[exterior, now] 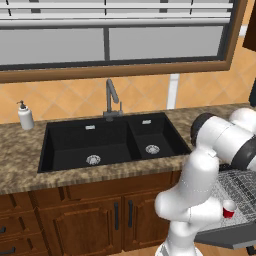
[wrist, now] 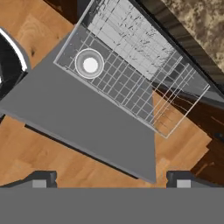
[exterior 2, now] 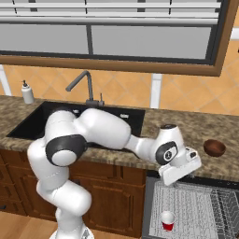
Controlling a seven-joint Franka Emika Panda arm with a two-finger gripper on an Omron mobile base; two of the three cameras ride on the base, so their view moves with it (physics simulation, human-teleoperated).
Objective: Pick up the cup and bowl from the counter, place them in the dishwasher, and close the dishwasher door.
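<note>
The small red cup [exterior 2: 167, 220] stands upright in the pale wire rack [exterior 2: 200, 205] of the open dishwasher. It also appears at the rack's near corner [exterior: 228, 209] and from above [wrist: 89, 64]. The dark grey dishwasher door [wrist: 87, 127] lies folded down flat under the rack. A brown bowl [exterior 2: 214, 148] sits on the granite counter [exterior 2: 196, 126] above the dishwasher, to the right of my hand. My gripper [exterior 2: 177, 182] hangs over the rack, above and apart from the cup. In the hand view its fingertips [wrist: 41, 179] stand wide apart, so the gripper [wrist: 111, 181] is open and holds nothing.
A black double sink [exterior: 100, 145] with a faucet [exterior: 111, 100] is set into the counter to the left. A white soap dispenser [exterior: 25, 116] stands at the far left. Brown cabinets [exterior: 90, 215] run below. Wooden floor [wrist: 39, 153] surrounds the lowered door.
</note>
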